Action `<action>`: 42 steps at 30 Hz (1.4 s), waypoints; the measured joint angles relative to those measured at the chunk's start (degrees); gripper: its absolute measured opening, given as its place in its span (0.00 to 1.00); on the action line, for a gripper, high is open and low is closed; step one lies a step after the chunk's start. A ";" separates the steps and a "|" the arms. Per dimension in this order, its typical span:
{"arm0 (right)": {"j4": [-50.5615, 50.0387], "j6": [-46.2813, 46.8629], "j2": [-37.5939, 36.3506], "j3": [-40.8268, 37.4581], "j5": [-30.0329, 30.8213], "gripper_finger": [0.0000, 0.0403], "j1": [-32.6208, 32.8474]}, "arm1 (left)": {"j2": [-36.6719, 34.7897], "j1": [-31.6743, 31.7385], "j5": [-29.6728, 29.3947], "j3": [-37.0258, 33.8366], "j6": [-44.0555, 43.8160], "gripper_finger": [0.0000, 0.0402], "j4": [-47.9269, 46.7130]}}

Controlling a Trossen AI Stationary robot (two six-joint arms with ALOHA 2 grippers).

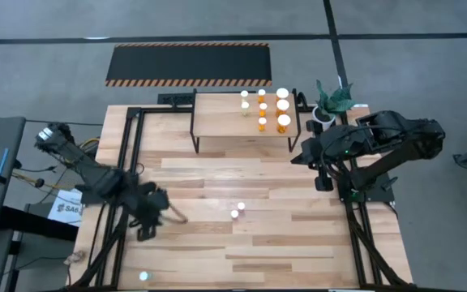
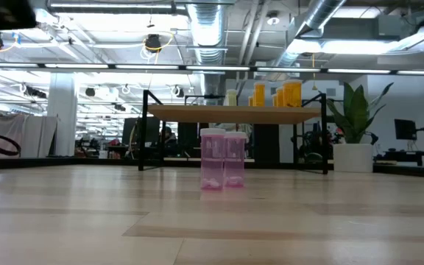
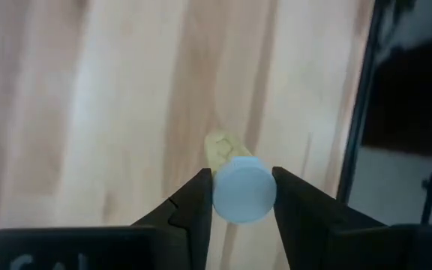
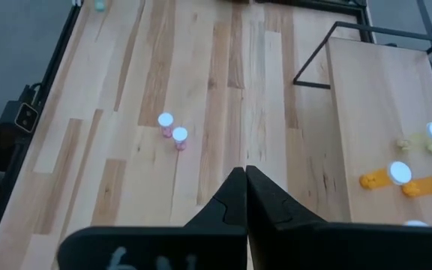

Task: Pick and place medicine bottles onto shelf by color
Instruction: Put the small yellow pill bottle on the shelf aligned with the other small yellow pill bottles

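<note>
Two fingers of the left end effector clamp a greenish, white-capped bottle above the counter's left side; the right end effector hangs closed, empty, beside the shelf.

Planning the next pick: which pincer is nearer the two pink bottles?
Left. The left pincer hangs well to the left of the pink bottles, gripping a greenish bottle; the right pincer waits farther off by the shelf.

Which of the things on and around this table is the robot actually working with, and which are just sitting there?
Part of the job:
- yellowish bottle, held between the left gripper's fingers
- two pink bottles standing mid-table
- orange bottles and pale bottles already on the shelf

Just lying about:
- potted plant
- black mat with striped edges
- right gripper, shut and empty
</note>
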 joint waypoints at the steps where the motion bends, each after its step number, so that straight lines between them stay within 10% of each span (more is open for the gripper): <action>1: -0.06 0.00 -0.11 0.00 0.00 0.03 -0.06 | 0.10 2.19 0.06 0.75 1.67 0.27 0.00; 15: -0.23 1.38 -0.41 0.00 0.01 0.03 -2.64 | 8.65 34.91 -1.26 22.44 21.11 0.26 -0.52; 29: 2.66 2.14 -0.36 0.00 0.07 0.03 -6.67 | 36.43 57.33 8.16 60.16 35.59 0.26 -20.43; 42: 5.74 0.66 -0.58 -4.97 0.09 0.03 -10.45 | 49.27 66.46 10.46 66.31 45.97 0.26 -28.64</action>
